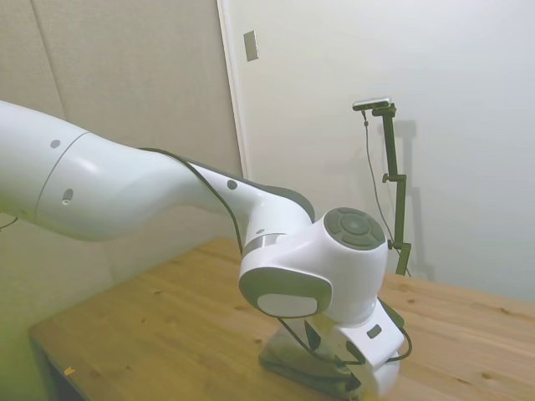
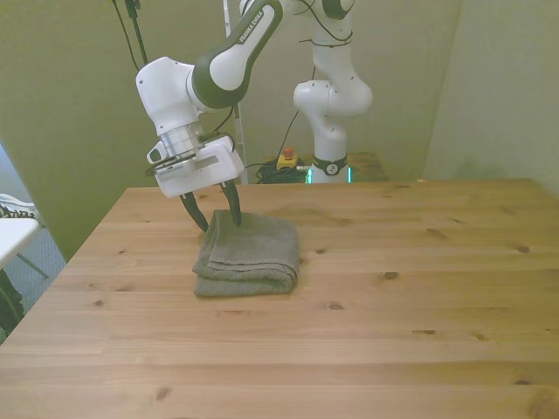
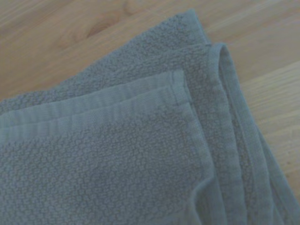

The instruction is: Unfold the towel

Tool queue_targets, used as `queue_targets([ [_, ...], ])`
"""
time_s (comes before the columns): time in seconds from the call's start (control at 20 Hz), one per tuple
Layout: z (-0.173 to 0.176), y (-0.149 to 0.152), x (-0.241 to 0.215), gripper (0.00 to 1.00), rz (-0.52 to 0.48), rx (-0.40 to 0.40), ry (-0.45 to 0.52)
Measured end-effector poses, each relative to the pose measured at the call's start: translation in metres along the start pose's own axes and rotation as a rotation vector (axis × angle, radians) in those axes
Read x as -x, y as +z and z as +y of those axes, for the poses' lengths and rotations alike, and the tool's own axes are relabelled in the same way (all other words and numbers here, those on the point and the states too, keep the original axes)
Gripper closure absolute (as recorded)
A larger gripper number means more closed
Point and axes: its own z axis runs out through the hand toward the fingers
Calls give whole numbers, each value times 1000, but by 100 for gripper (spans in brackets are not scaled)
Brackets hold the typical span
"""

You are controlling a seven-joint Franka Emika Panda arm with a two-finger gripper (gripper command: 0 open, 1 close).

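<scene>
The towel (image 2: 253, 253) lies folded in layers on the wooden table (image 2: 419, 288), grey-green and thick, toward the front view's left. My gripper (image 2: 216, 216) points down at the towel's far left corner. It is open, with one finger (image 2: 196, 212) just off the cloth's edge and the other over the corner. In the side view the arm's wrist housing hides most of the towel (image 1: 288, 361). The wrist view is filled by the towel (image 3: 140, 154), showing a hemmed top corner folded over lower layers.
A yellow box with a red button (image 2: 286, 159) sits behind the table's far edge, by the robot's base. A white surface (image 2: 13, 234) stands off the table at the front view's left. Bare table wood lies around the towel.
</scene>
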Motion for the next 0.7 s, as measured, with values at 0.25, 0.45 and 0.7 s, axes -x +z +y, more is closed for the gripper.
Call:
queue_targets([
  [0.25,0,3,-3,100,-14,-23,-35],
  [0.45,1,8,-4,100,-20,-31,-46],
  [0.7,3,10,-5,100,-22,-29,-50],
])
